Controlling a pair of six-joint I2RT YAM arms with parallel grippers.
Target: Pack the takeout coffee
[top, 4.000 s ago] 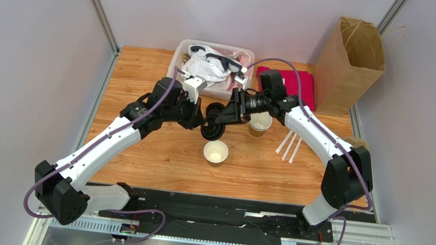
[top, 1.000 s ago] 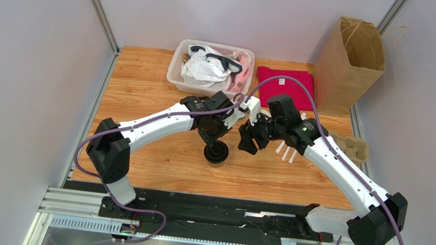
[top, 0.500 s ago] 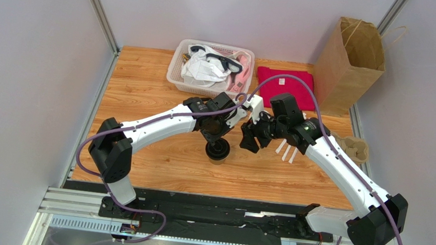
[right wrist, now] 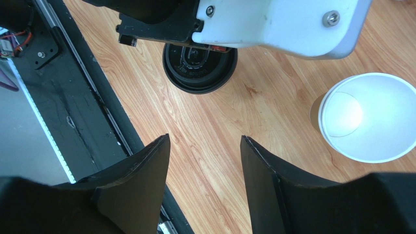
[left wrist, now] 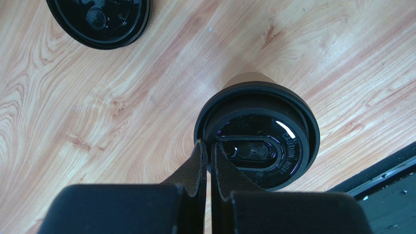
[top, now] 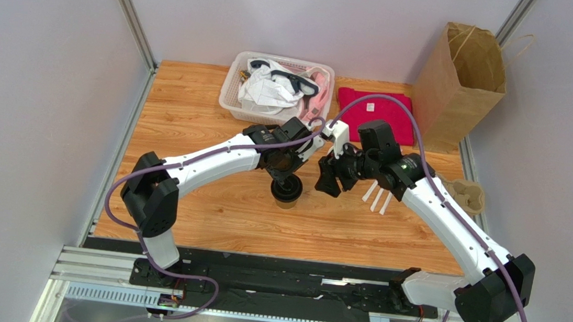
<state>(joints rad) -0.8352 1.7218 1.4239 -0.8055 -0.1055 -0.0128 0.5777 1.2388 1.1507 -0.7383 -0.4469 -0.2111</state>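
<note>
Neighbouring takeout coffee [left wrist: 266,146], loose lid [left wrist: 100,19], empty cup [right wrist: 366,117], left arm [right wrist: 278,22] overhead

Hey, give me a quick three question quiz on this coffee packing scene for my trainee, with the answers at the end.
1. True or false: a loose lid lies on the table, apart from the lidded cup.
2. Which fingers are shut? A the left fingers; B the right fingers.
3. How many cups have no lid?
Key: 1 true; 2 A; 3 one, the open cup.
</note>
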